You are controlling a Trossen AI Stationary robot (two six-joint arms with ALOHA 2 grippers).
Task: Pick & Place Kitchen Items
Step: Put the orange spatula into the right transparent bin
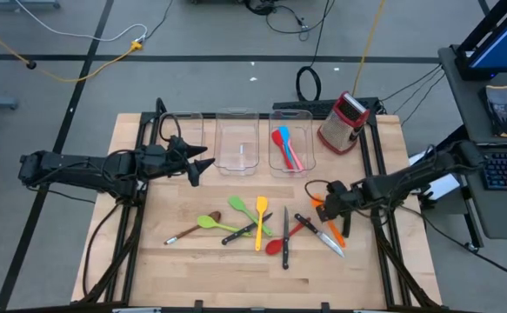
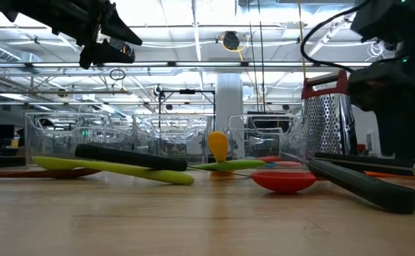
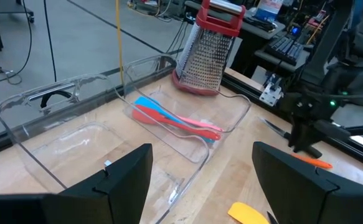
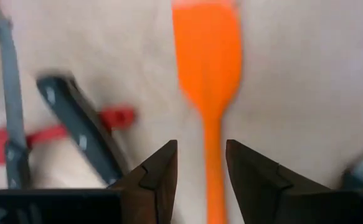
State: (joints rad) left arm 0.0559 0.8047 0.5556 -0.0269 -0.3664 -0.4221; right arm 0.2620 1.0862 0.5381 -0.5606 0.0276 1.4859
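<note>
1 flat wooden table (image 1: 192,274), pale butcher-block grain, carries everything.
2 dark arms reach in from opposite sides.
3 clear rigid plastic bins sit in a row along the far edge, rectangular with rounded corners: left bin (image 1: 183,130), middle bin (image 1: 237,143), right bin (image 1: 290,146).
Box grater (image 1: 344,122): perforated steel, tapered body, red handle and base, upright just beside the right bin.

Right bin holds a red spatula, a blue spatula (image 3: 145,103) and a pink spatula (image 3: 187,126), lying lengthwise and touching.

Loose pile at the near centre of the table, handles crossing:
- yellow spatula (image 1: 260,217), flat blade
- green spoon (image 1: 210,222) and green spatula (image 1: 240,207), matte
- red spoon (image 1: 276,246), round bowl
- 3 black-handled knives (image 1: 285,239) (image 1: 323,233), steel blades

Left gripper (image 3: 203,149): up off the table near the left and middle bins, fingers wide apart, nothing between them.

Right gripper (image 4: 201,144): low over the right edge of the pile, fingers apart and straddling the thin handle of the orange spatula (image 4: 207,56). A gap shows on each side, so it isn't clamped. That spatula lies flat on the wood, with a broad rounded blade.
</note>
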